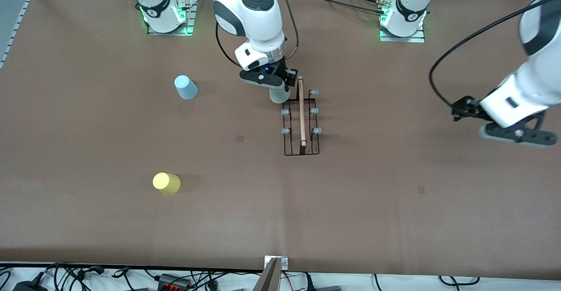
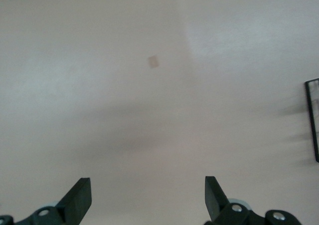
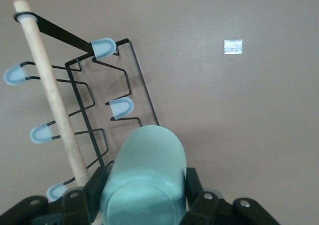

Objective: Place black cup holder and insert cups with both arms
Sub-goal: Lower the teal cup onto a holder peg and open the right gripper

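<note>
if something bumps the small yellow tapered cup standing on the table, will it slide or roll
The small yellow tapered cup seems to stand upside down on the brown table, so a nudge would probably slide it. Its taper would likely curve any roll if it tipped over. It looks thin and light, so it should move easily.

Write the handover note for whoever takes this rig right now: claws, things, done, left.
Right claw: shut on the grey-green cup, over the black cup holder at its end nearest the bases.
Left claw: open, holding nothing, over bare table toward the left arm's end; it is moving.
Holder stands mid-table, no cup seated on its pegs.
Light blue cup and yellow cup sit on the table toward the right arm's end, yellow nearer the camera.
Done: holder placed. Left: seat all three cups.
</note>
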Controlling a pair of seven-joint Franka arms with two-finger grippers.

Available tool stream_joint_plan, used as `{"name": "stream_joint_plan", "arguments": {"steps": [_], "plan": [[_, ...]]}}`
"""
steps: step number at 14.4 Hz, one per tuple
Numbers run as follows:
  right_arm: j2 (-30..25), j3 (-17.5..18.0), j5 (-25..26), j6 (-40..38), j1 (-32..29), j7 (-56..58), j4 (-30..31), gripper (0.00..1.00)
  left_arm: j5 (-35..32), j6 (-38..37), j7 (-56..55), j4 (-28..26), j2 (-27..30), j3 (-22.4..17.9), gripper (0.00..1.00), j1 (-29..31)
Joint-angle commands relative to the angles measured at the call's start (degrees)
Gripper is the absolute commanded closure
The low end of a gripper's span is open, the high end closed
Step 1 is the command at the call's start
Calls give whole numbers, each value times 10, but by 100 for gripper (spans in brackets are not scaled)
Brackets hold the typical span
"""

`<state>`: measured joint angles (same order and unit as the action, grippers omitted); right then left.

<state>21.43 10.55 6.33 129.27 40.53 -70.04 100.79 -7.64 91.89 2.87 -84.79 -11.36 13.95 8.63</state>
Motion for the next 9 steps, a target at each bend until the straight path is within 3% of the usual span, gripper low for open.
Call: {"name": "stream_joint_plan", "arguments": {"steps": [1,3,5,7,9], "plan": [[20,-4,13,8,7,-13,-17,84,51,7,8,-89,84,-121,0,-76],[30,0,13,19,9,-13,-18,81,47,42,6,-117,105,-167,0,-105],[33,4,13,22,10,-13,-17,80,47,89,7,-143,118,-175,0,-104],[37,4,13,22,10,-13,-17,80,54,32,13,-130,114,-173,0,-103],[37,4,13,22,10,-13,-17,77,55,26,13,-129,114,-171,0,-103]]}}
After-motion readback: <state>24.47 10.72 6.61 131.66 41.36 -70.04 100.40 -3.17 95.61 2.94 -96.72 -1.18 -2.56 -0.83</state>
